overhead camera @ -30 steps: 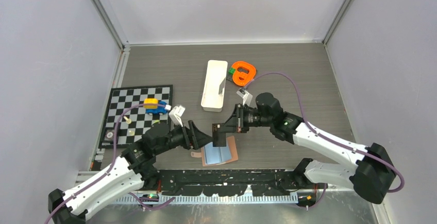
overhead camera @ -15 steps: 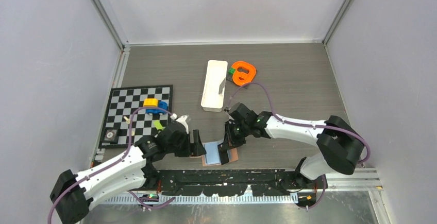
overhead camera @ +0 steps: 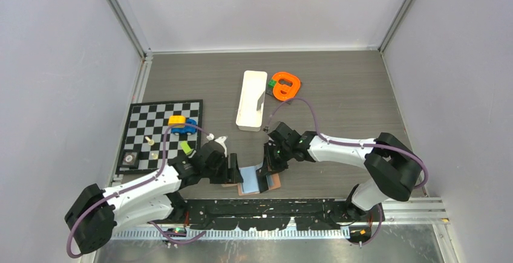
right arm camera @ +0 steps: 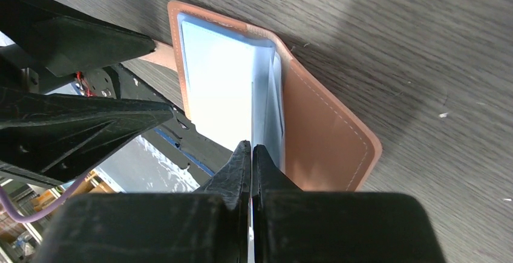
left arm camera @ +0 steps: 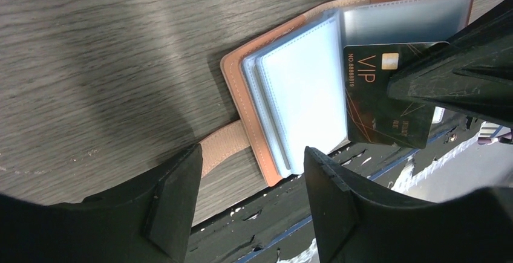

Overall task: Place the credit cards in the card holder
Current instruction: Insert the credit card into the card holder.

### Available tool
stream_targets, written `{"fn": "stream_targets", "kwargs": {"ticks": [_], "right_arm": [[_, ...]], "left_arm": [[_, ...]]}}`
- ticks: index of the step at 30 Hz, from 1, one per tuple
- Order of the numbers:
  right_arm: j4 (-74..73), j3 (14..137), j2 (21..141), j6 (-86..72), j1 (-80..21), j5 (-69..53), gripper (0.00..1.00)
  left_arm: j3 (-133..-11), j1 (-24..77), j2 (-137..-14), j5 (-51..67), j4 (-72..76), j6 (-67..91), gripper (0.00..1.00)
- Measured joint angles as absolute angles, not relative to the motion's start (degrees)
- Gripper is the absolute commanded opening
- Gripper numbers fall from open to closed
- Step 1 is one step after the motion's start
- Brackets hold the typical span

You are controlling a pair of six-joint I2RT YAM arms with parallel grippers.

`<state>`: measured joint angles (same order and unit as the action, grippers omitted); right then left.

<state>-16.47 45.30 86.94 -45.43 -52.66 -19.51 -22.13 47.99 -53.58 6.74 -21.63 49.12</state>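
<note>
The card holder (overhead camera: 273, 181) lies open on the table near the front edge, tan outside with pale blue sleeves (left arm camera: 302, 94) inside. My right gripper (overhead camera: 266, 165) is shut on a black VIP credit card (left arm camera: 378, 103) and holds it on edge at the sleeves; in the right wrist view the card is a thin line between the shut fingers (right arm camera: 251, 154). My left gripper (left arm camera: 248, 208) is open, its fingers either side of the holder's left edge and strap (left arm camera: 221, 145). It also shows in the top view (overhead camera: 233, 172).
A long white tray (overhead camera: 251, 100) stands behind the holder, with an orange object (overhead camera: 286, 86) beside it. A chessboard mat (overhead camera: 158, 133) with yellow and blue blocks (overhead camera: 181, 122) lies at the left. A black rail (overhead camera: 272, 208) runs along the front edge.
Both arms have come down from above the table to the holder. The right gripper has brought the black card down to the open sleeves. Little has moved in the last half second.
</note>
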Motion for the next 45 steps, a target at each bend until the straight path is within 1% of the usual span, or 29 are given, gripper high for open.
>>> {"fn": "stream_targets", "kwargs": {"ticks": [14,18,23,27,38,44,45], "right_arm": [[-9.3,42.4,88.6,-46.3,-51.6,-22.5,0.0],[-7.8,42.3,88.9,-46.3,-51.5,-23.0,0.01],[-6.4,41.8,89.4,-46.2,-51.4,-23.2,0.0],[-5.9,41.3,89.4,-46.1,-51.2,-23.2,0.0],[-5.8,40.6,89.4,-45.8,-51.2,-21.5,0.0],[-2.5,38.3,88.7,-47.9,-51.2,-21.1,0.01],[-1.9,38.0,88.7,-48.3,-51.2,-21.0,0.0]], "left_arm": [[-21.3,48.0,-56.4,6.7,-17.0,49.3,0.53],[-21.2,48.0,-57.6,6.5,-15.5,49.5,0.48],[-21.2,48.0,-59.6,5.8,-13.5,49.4,0.39],[-21.4,47.9,-61.4,5.7,-12.0,49.3,0.3],[-22.6,47.9,-64.6,4.3,-11.6,49.1,0.13],[-22.6,47.9,-64.5,4.1,-11.6,49.2,0.06],[-22.6,47.8,-64.5,4.1,-11.6,49.3,0.03]]}}
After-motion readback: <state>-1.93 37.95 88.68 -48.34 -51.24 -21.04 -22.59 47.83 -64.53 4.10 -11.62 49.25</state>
